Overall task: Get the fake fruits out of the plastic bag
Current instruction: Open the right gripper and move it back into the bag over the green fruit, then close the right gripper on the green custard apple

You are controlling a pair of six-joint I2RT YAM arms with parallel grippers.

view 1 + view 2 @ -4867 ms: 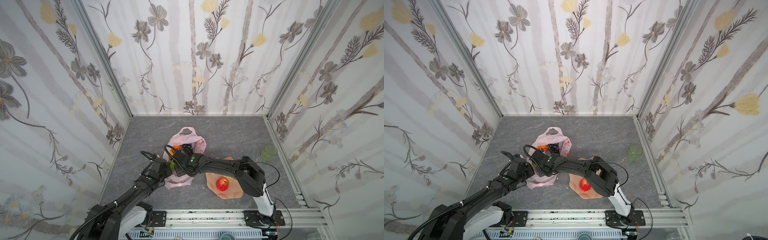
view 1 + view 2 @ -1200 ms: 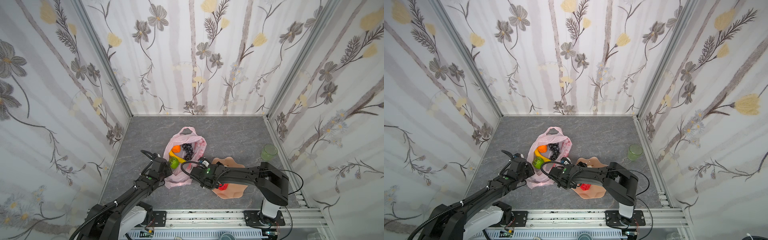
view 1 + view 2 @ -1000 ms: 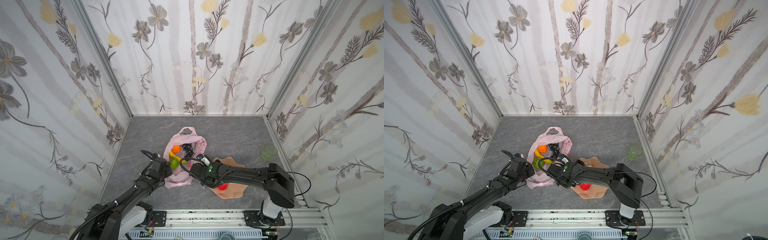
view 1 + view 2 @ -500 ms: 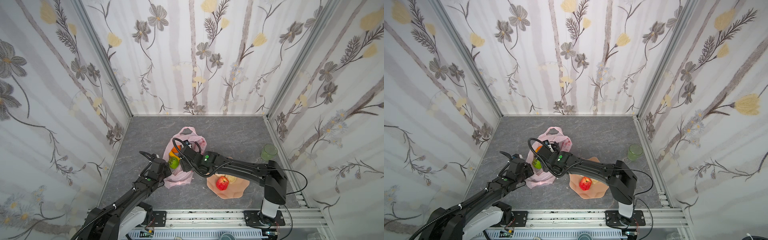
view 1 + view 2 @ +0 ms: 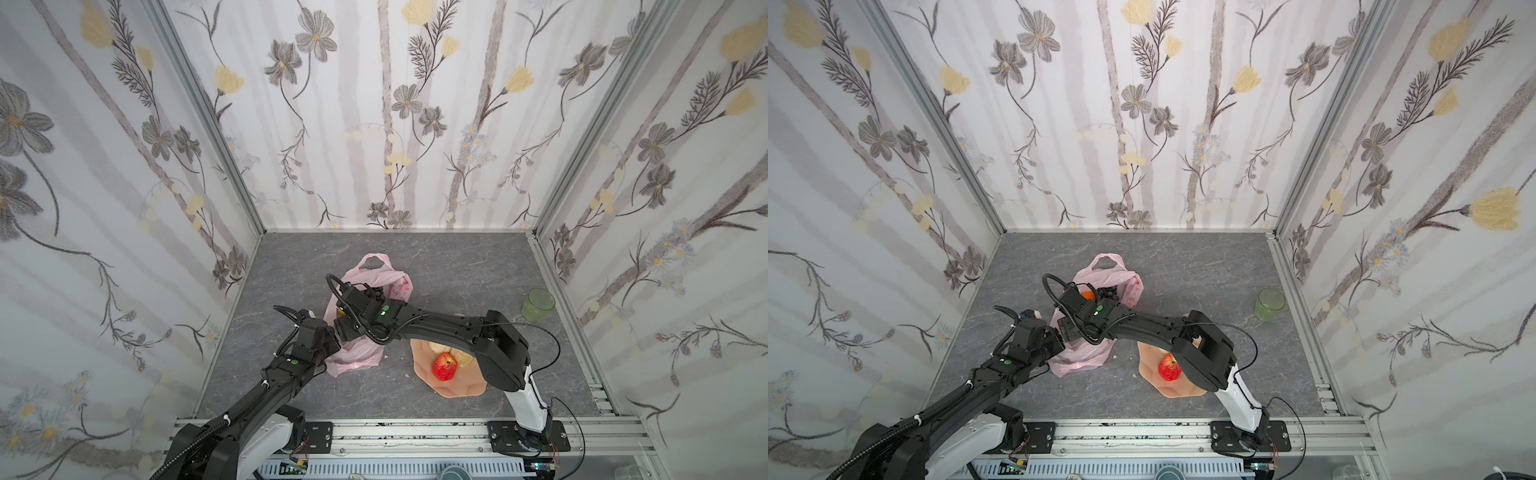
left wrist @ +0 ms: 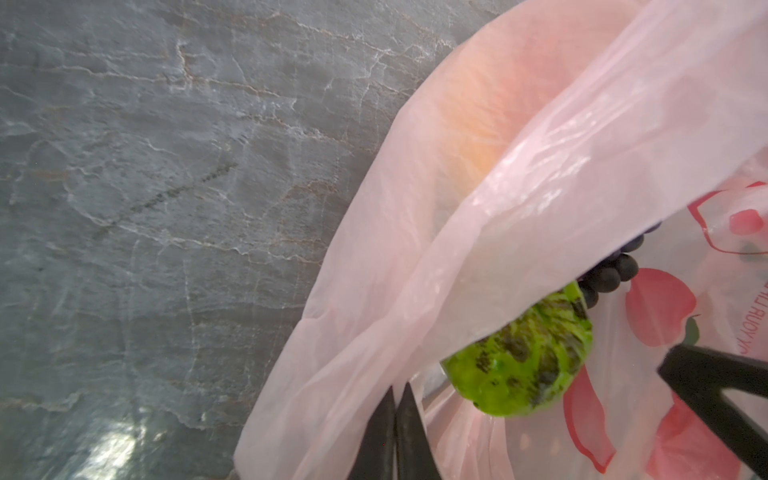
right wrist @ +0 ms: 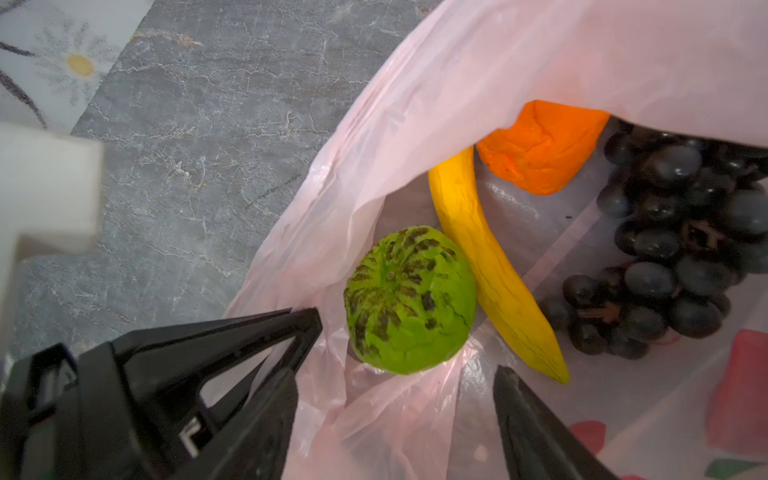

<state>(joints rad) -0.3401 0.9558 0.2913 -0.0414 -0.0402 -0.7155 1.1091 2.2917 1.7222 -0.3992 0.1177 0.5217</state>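
The pink plastic bag (image 5: 357, 357) lies on the grey floor, and my left gripper (image 6: 395, 419) is shut on its near rim, holding the mouth up. My right gripper (image 7: 399, 399) hangs open inside the mouth with only loose bag film between its fingers. Just ahead of it lie the fake fruits: a green fruit (image 7: 409, 301), a yellow banana (image 7: 490, 266), an orange (image 7: 540, 145) and dark grapes (image 7: 673, 241). In both top views the right wrist (image 5: 365, 311) covers most of the bag's opening. A red apple (image 5: 444, 365) and a pale round fruit (image 5: 442, 347) rest on the plate.
The peach scalloped plate (image 5: 457, 390) sits right of the bag, partly under the right arm. A green translucent cup (image 5: 538, 303) stands near the right wall. Flowered walls close in three sides, and a metal rail runs along the front edge.
My right gripper has swung from the plate's edge over to the bag's mouth and now hangs inside it. The left gripper has kept its hold on the bag's rim.
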